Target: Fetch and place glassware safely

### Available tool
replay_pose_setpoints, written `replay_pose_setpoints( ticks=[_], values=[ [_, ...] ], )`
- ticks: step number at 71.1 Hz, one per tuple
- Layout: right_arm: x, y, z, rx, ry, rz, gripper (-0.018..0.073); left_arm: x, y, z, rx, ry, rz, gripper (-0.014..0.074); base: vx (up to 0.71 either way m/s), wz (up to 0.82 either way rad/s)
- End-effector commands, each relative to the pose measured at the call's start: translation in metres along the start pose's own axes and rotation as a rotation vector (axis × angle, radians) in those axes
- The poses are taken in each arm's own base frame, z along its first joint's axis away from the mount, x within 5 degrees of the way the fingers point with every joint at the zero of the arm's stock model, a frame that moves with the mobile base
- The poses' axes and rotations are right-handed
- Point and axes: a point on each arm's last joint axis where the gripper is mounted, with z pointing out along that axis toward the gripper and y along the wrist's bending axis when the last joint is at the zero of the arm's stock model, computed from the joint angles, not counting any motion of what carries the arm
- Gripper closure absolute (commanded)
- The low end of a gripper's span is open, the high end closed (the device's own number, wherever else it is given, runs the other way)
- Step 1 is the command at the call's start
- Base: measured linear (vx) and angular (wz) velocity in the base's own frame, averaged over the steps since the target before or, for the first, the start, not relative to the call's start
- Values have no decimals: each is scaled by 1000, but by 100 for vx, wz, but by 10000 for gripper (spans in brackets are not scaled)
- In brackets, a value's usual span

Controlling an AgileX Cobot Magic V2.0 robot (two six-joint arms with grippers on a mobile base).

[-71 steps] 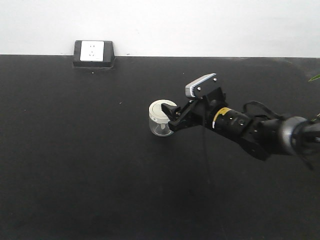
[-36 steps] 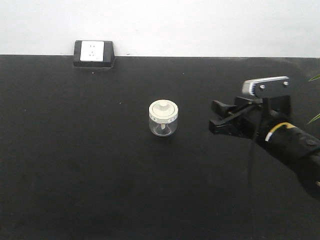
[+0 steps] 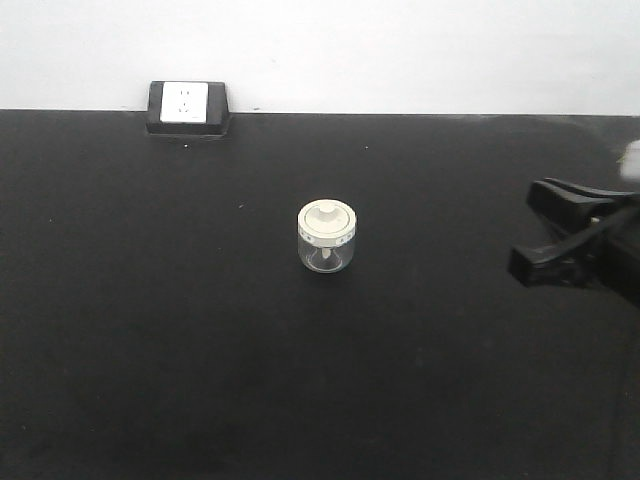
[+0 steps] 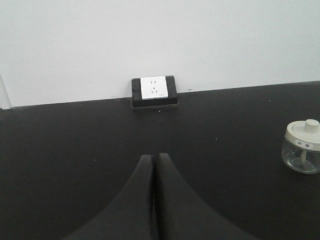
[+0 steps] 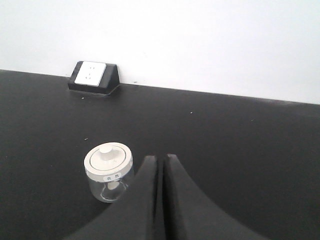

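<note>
While my right gripper (image 3: 522,230) hangs at the right edge of the front view, the jar (image 3: 327,238) sits on its own near the middle of the black table (image 3: 150,350), upright, cream lid on with the knob up, and nothing is touching it. So the glass is down on the table, well apart from me.

Now the awkward bit. From the front, my right fingers look like two black prongs, one above the other, with table showing between them. On the right wrist camera the same gripper (image 5: 161,159) shows the two fingers lying side by side with only a thin seam between them. The views don't seem to agree, but that hand is closed. It holds nothing.

On that wrist camera the jar (image 5: 109,172) is lower left of centre, just beside the left finger but apart from it, with a small label on the lid rim that's too small to read.

My left gripper (image 4: 154,157) is pressed closed on nothing, fingers meeting in a line at bottom centre of its own view. The jar (image 4: 302,147) is way off at the right edge there.

A white wall socket (image 3: 186,103) in a black housing sits at the back edge of the table, upper left in the front view, against the pale wall (image 3: 400,50).
</note>
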Motion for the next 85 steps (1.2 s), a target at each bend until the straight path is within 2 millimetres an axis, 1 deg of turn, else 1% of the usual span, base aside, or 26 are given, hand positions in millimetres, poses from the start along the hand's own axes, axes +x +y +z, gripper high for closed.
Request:
replay_pose_setpoints(
  ticks=[1, 13, 21, 30, 44, 55, 63, 85],
  values=[
    [-16, -8, -21, 44, -63, -4, 562, -14, 1, -1, -6, -87, -8, 603, 0, 0],
    [-21, -25, -54, 170, -77, -3, 562, -14, 1, -1, -6, -87, -8, 603, 0, 0],
    [-23, -30, -76, 239, -94, -19, 562, -14, 1, -1, -6, -87, -8, 603, 0, 0],
    [-21, -28, -95, 272, -93, -27, 562, -14, 1, -1, -6, -87, -8, 603, 0, 0],
    [-18, -22, -119, 273, -104, -21, 562, -14, 1, -1, -6, -87, -8, 603, 0, 0],
    [-15, -19, -133, 279, -112, -25, 562, -14, 1, -1, -6, -87, -8, 603, 0, 0],
    [-14, -18, -140, 286, -111, -34, 562, -14, 1, -1, -6, -87, -8, 603, 0, 0],
    [-12, -18, -142, 289, -106, -38, 562, -14, 1, -1, -6, -87, -8, 603, 0, 0]
  ],
)
